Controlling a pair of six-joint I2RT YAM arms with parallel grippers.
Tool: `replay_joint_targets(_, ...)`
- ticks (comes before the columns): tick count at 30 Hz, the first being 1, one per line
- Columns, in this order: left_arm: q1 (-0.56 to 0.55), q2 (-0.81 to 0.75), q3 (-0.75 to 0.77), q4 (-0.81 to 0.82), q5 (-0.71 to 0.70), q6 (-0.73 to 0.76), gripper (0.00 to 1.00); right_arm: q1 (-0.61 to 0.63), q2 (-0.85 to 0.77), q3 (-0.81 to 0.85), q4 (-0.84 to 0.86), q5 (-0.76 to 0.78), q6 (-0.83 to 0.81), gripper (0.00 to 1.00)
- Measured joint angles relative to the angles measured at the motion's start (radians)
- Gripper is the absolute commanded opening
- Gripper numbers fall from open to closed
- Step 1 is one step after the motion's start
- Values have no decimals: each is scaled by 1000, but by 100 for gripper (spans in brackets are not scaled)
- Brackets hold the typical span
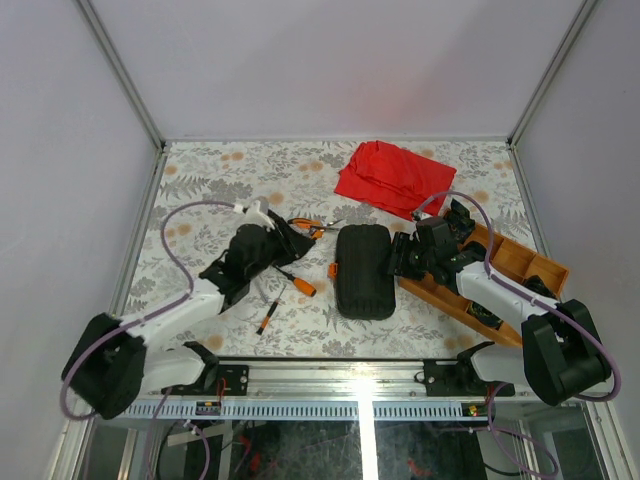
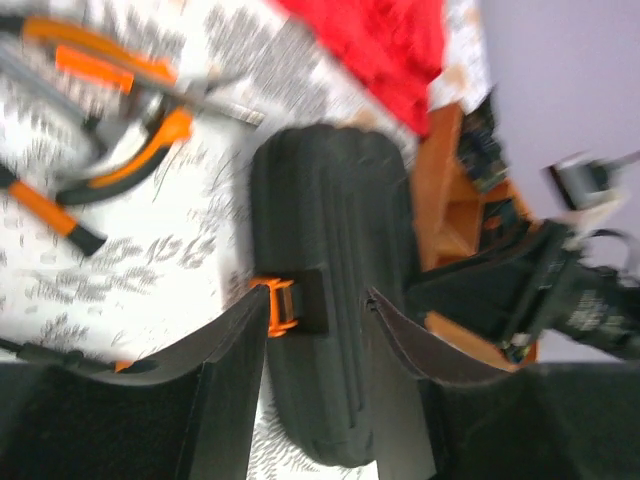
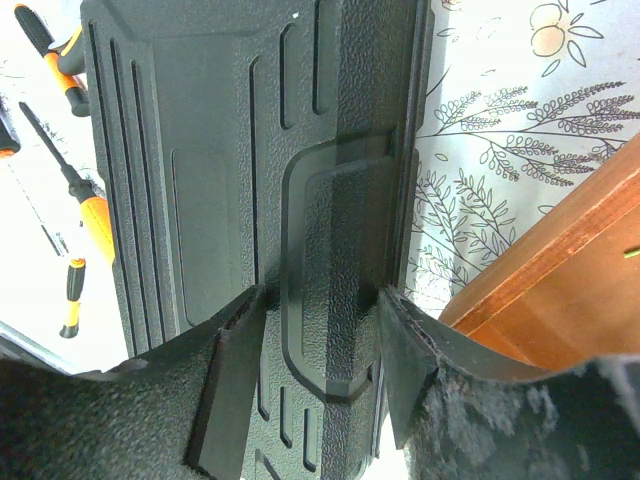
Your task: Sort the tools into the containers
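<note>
The black ribbed tool case lies shut in the middle of the table, its orange latch on the left side. My left gripper is open and empty just left of the case; its wrist view shows the jaws framing the latch. My right gripper is partly closed at the case's right edge, and its fingers straddle a raised panel of the lid. Orange-handled pliers and two screwdrivers lie loose left of the case.
A red cloth lies at the back, right of centre. A wooden tray runs diagonally under my right arm, close to the case's right side. Metal frame rails border the table.
</note>
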Motion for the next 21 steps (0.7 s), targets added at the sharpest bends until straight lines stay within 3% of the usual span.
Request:
replay_joint_targets(1, 0, -53, 12, -33, -24, 14, 45, 0, 0, 0, 0, 0, 0, 54)
replay_joint_targets(3, 0, -145, 55, -88, -72, 48, 36, 0, 1, 0, 1, -1, 0, 54)
replay_joint_targets(5, 3, -223, 96, -125, -115, 77, 33, 0, 2, 0, 2, -1, 0, 54)
replay_joint_targets(10, 29, -388, 117, -186, -190, 100, 63, 0, 4, 0, 2, -1, -1, 54)
replay_joint_targets(13, 43, -448, 116, -217, -217, 106, 67, 0, 6, 1, 3, -3, -2, 55)
replay_joint_targets(15, 46, -459, 116, -236, -221, 111, 74, 0, 10, 3, 8, -4, -5, 55)
replay_joint_targets(17, 46, -449, 116, -263, -215, 119, 85, 0, 15, 4, 13, -5, -6, 55)
replay_joint_targets(21, 48, -386, 108, -304, -167, 118, 90, 0, 25, 9, 20, -7, -11, 55)
